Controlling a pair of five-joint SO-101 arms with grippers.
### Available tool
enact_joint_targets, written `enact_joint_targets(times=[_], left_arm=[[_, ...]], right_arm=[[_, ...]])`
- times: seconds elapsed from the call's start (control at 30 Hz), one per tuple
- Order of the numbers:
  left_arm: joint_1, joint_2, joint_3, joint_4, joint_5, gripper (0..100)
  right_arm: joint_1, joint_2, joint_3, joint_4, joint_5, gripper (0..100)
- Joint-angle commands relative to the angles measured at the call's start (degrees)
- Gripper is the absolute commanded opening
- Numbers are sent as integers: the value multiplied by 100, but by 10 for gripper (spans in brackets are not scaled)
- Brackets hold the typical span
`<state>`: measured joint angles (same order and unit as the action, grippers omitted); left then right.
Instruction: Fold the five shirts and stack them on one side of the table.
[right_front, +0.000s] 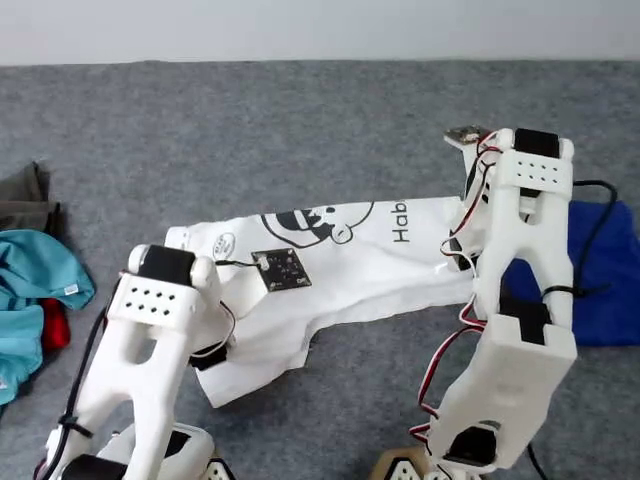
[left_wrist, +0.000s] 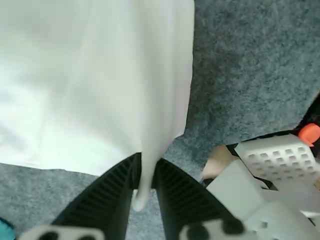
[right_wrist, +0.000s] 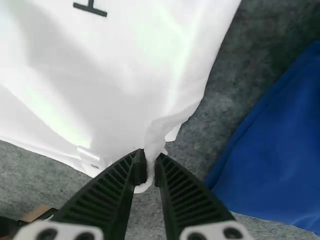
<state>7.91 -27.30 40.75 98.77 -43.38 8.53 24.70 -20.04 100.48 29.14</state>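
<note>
White shirt (right_front: 340, 275): lay across the middle of the high view on the grey carpet (right_front: 300, 120), black print facing up.
Long axis: ran left to right across the frame, the right end sitting slightly higher; a lower flap trailed toward the bottom left.
Left gripper (left_wrist: 144, 175): jaws pressed together on a thin fold of the white shirt's edge, at the lower-left flap.
Right gripper (right_wrist: 148, 170): jaws pinching a bunched corner of the white shirt at its right end.
Blue shirt (right_front: 600, 280): at the right edge of the frame, just beside that pinched corner.
Left edge of frame: teal shirt (right_front: 30, 280), dark grey shirt (right_front: 25, 195) above it, red cloth (right_front: 55, 325) below, all well apart from the white shirt.
</note>
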Motion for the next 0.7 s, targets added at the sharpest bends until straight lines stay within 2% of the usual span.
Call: enact_joint_targets(times=[0.0, 0.07, 0.3, 0.5, 0.67], left_arm=[[-9, -158, -40, 167, -44, 96], [-18, -167, -48, 158, -44, 106], [-18, -167, -119, 158, 352, 131], [-457, -158, -831, 53, 510, 130], [-1204, -105, -1349, -747, 721, 120]], right_arm=[[40, -426, -26, 233, 53, 17], [57, -435, -26, 233, 62, 32], [57, -532, -26, 242, 53, 209], [22, -1068, -35, 224, 53, 217], [-4, -1191, -35, -224, 18, 215]])
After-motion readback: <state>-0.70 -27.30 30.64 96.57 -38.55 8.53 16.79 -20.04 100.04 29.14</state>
